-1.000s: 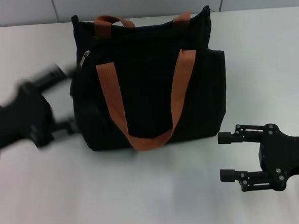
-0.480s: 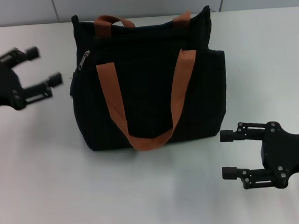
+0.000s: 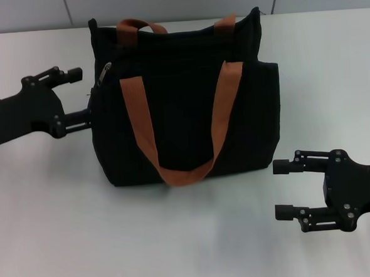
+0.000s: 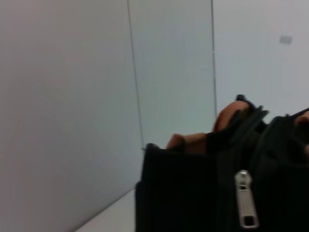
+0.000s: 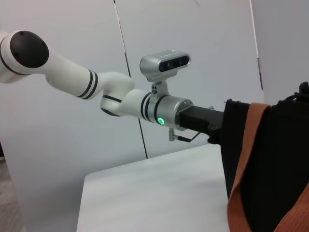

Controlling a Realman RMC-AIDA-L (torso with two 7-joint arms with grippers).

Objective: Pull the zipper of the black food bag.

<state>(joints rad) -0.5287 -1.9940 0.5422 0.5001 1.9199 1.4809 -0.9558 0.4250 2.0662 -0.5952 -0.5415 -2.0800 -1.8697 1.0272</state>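
Note:
The black food bag (image 3: 183, 101) stands upright at the table's centre, its two orange-brown strap handles (image 3: 221, 111) draped over the front and top. The silver zipper (image 3: 104, 74) pull hangs at the bag's upper left corner; the left wrist view shows the zipper (image 4: 246, 205) close up against the black fabric of the bag (image 4: 193, 193). My left gripper (image 3: 78, 95) is open just left of the bag, level with the pull, its fingertips at the bag's side. My right gripper (image 3: 283, 189) is open near the table's front right, apart from the bag.
The white table (image 3: 178, 239) stretches around the bag, with a pale wall behind it. In the right wrist view, my left arm (image 5: 120, 96) with its wrist camera reaches to the bag's far side (image 5: 270, 159).
My left gripper has swung from beside the bag's left, down and outward, then back in to the bag's upper left side by the zipper. The right gripper has barely moved.

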